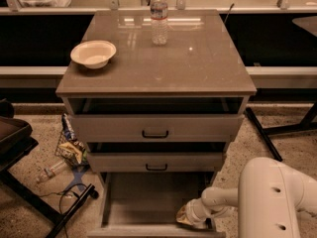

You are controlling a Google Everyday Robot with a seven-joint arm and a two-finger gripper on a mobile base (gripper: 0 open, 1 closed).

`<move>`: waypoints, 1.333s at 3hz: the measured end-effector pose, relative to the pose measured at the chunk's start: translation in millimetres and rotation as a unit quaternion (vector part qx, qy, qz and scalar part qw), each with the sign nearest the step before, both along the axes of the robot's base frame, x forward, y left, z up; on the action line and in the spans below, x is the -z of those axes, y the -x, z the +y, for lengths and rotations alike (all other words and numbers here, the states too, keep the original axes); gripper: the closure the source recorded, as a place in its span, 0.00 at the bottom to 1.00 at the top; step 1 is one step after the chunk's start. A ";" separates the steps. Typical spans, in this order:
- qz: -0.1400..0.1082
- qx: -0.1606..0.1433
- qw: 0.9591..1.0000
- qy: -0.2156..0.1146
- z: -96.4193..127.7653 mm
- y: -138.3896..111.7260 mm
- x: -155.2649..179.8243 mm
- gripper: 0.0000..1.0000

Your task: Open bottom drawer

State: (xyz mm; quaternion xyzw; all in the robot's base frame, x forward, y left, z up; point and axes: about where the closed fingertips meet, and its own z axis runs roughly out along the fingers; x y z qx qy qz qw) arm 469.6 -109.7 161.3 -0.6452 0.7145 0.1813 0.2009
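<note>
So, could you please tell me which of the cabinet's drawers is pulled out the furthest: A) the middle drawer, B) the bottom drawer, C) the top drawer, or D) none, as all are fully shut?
B: the bottom drawer juts well past the middle drawer and the top drawer, with its grey interior open to view, and the gripper sits at its front right corner.

We find the bottom drawer [143,202] pulled out, with free room over its left and centre floor. The gripper [189,218] sits in its right front corner, and the white arm [270,197] blocks that side. The middle drawer [124,161] overhangs the rear. Litter [69,150] and a black leg [74,208] crowd the left approach.
</note>
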 end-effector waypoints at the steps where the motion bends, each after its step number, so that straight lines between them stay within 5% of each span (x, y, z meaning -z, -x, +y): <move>1: 0.021 0.002 1.000 0.009 -4.2 32.5 3.0 1.00; 2: 0.043 0.004 0.999 0.011 -7.4 63.3 4.1 0.97; 4: 0.045 0.003 0.999 0.010 -5.7 65.3 5.3 0.44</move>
